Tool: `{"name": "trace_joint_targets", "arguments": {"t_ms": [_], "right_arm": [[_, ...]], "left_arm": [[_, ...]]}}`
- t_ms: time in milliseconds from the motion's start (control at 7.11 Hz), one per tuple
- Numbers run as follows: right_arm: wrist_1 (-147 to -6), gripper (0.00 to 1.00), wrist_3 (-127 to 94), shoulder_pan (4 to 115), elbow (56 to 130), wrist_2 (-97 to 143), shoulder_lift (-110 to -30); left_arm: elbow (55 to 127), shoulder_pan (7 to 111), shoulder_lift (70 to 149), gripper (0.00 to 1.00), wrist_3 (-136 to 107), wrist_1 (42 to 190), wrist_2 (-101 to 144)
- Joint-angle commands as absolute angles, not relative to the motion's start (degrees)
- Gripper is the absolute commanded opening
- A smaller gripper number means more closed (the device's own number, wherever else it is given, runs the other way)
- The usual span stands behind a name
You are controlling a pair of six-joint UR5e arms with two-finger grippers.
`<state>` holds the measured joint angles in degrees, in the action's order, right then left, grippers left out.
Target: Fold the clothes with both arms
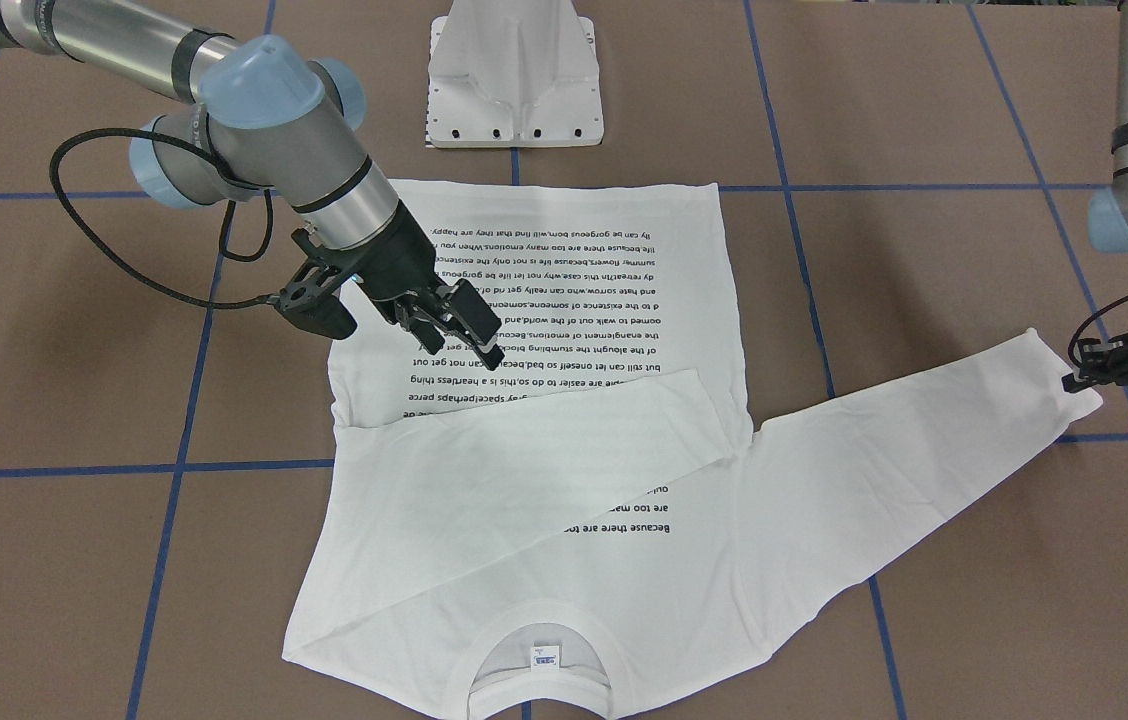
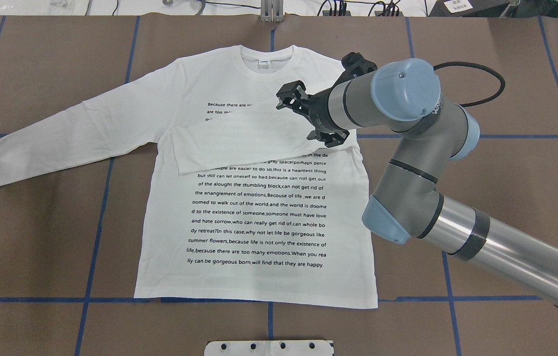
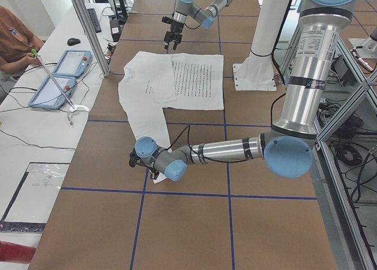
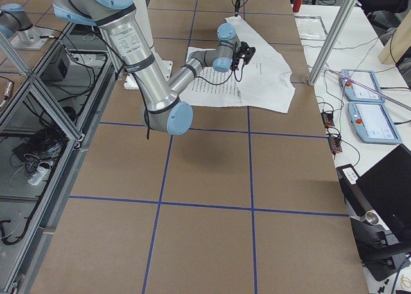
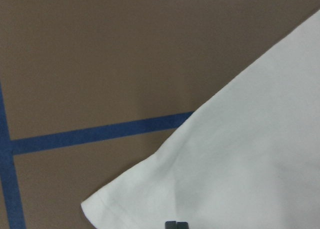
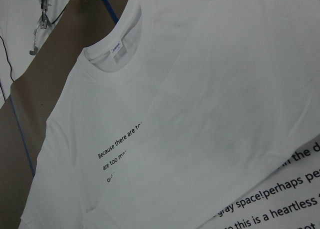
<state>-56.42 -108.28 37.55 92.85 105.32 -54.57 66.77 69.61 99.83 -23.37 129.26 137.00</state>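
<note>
Right end effector hovers, jaws spread, over the T-shirt; left end effector, frame's right edge, meets the cuff, grip unclear. A shallow pinch could drop it.

Matt white knit cloth throughout the long-sleeved T-shirt; ribbed knit at the collar; flat black print for the text block. Matt brown, paper-like covering on the table, with smooth blue tape lines. Brushed silver metal on the tube of the right arm; smooth light-blue plastic joint cap; matt black right gripper. Smooth white-painted metal pedestal.
</note>
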Motion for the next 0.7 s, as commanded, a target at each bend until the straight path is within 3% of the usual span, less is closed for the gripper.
{"name": "trace_joint_targets", "arguments": {"t_ms": [0,562], "right_arm": [[-56.5,1.0,-108.4,37.6,93.2,105.3,-54.8],[-57.1,1.0,-108.4,37.5,93.7,105.3,-55.0]], "left_arm": [[64.4,69.6,101.9,0.62,-22.9,129.5,130.2],[64.1,69.6,101.3,0.62,-23.2,129.3,130.7]]}}
